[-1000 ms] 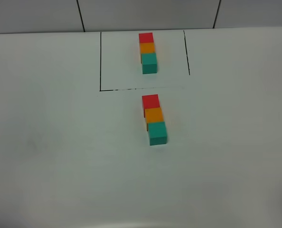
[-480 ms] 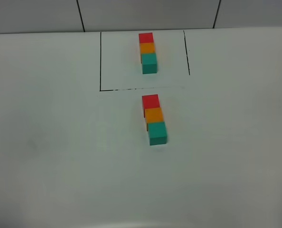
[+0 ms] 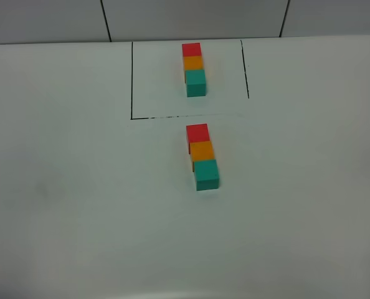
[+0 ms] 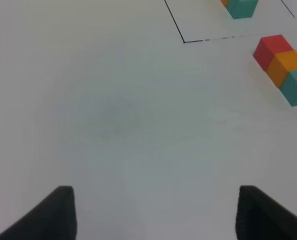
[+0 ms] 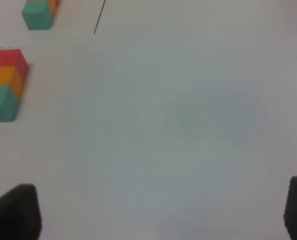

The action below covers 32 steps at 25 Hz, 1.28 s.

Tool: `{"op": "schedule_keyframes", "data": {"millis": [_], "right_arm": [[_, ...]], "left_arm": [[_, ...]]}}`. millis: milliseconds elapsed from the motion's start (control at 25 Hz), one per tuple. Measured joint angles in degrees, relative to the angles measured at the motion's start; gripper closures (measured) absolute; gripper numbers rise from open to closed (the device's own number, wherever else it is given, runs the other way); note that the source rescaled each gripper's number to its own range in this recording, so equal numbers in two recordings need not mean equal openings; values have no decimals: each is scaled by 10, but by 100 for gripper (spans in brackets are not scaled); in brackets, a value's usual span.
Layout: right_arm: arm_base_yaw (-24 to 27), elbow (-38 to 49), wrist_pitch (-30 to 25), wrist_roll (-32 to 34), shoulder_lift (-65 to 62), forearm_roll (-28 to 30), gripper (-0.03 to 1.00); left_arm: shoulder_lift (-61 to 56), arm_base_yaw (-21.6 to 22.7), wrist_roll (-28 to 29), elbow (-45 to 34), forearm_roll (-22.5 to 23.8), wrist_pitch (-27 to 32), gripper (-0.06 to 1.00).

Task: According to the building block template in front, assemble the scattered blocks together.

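Note:
The building block template (image 3: 194, 67), a red, orange and teal line, lies inside the black outline at the back; its teal end also shows in both wrist views (image 4: 241, 7) (image 5: 37, 15). In front of the outline the scattered blocks touch in one line: red (image 3: 197, 132) farthest, orange (image 3: 202, 151) in the middle, teal (image 3: 206, 174) nearest. The left wrist view shows the same row (image 4: 287, 65), and so does the right wrist view (image 5: 6, 76). My left gripper (image 4: 156, 215) is open over bare table, left of the row. Off to the row's right, my right gripper (image 5: 156, 212) is open and holds nothing. Neither gripper shows in the high view.
A black outline (image 3: 132, 81) drawn on the white table (image 3: 79, 187) frames the template. A tiled wall (image 3: 191, 18) runs behind the table's far edge.

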<state>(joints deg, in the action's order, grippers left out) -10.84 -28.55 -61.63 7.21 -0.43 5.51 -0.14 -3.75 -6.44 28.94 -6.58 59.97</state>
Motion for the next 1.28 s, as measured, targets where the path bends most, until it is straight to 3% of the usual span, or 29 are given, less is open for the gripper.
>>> {"op": "schedule_keyframes", "data": {"millis": [200,600,1280], "right_arm": [[0,0,0,-3,0,-1,3],[0,0,0,-4,0,-1,22],[107,0,0,-5,0,-5,24]], "left_arm": [[0,0,0,0,0,0,52],[0,0,0,0,0,0,52],[0,0,0,0,0,0,52]]}}
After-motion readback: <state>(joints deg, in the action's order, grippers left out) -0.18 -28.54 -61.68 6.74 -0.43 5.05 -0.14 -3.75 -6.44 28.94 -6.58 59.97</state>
